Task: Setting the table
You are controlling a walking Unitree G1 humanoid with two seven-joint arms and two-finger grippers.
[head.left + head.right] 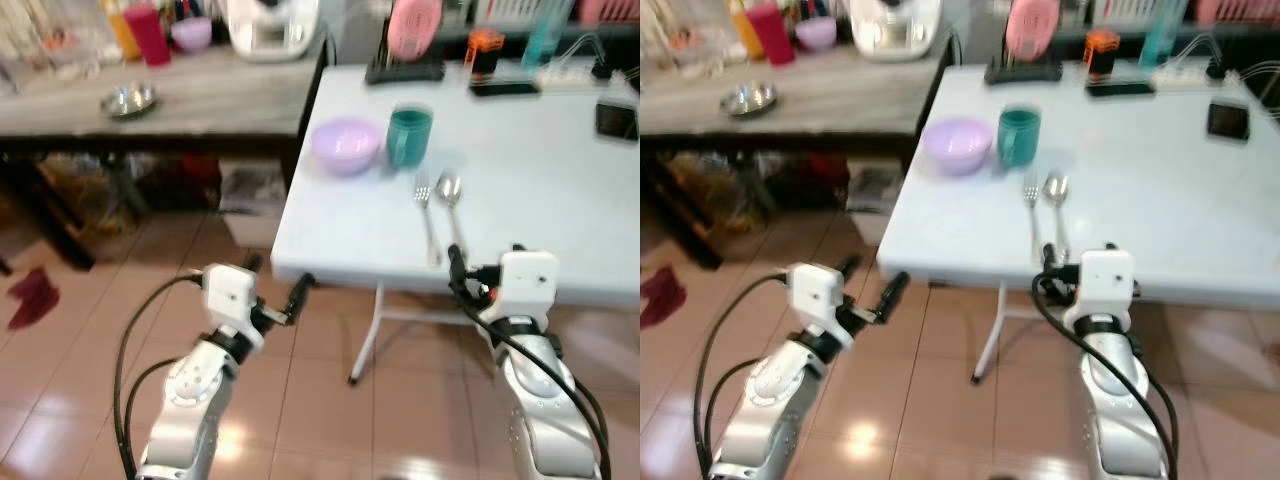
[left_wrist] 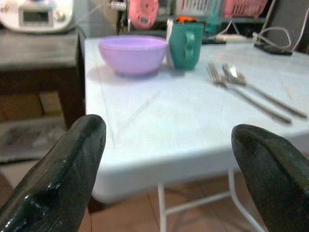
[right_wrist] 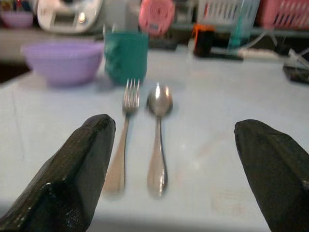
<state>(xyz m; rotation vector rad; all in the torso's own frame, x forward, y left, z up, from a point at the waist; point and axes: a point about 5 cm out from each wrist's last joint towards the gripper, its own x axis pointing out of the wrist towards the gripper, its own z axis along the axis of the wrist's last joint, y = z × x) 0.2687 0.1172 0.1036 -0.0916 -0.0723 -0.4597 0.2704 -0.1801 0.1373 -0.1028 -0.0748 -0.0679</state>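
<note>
A white folding table (image 1: 560,200) carries a purple bowl (image 1: 346,145) and a teal mug (image 1: 409,136) side by side near its left edge. Just in front of the mug, a fork (image 1: 427,215) and a spoon (image 1: 452,205) lie parallel, handles toward me. My right gripper (image 1: 487,258) hovers at the table's front edge, right in front of those handles; in the right wrist view it (image 3: 174,125) is open and holds nothing. Low and off the table's front left corner, my left gripper (image 1: 275,280) also stands open with nothing in it (image 2: 166,130).
A wooden counter (image 1: 220,100) on the left holds a steel bowl (image 1: 128,100), a white cooker (image 1: 270,25) and bottles, with clutter beneath. The table's far side has a black rack with a pink item (image 1: 413,25), a phone (image 1: 505,88) and a black device (image 1: 617,120). The white table leg (image 1: 365,340) stands on the tiled floor.
</note>
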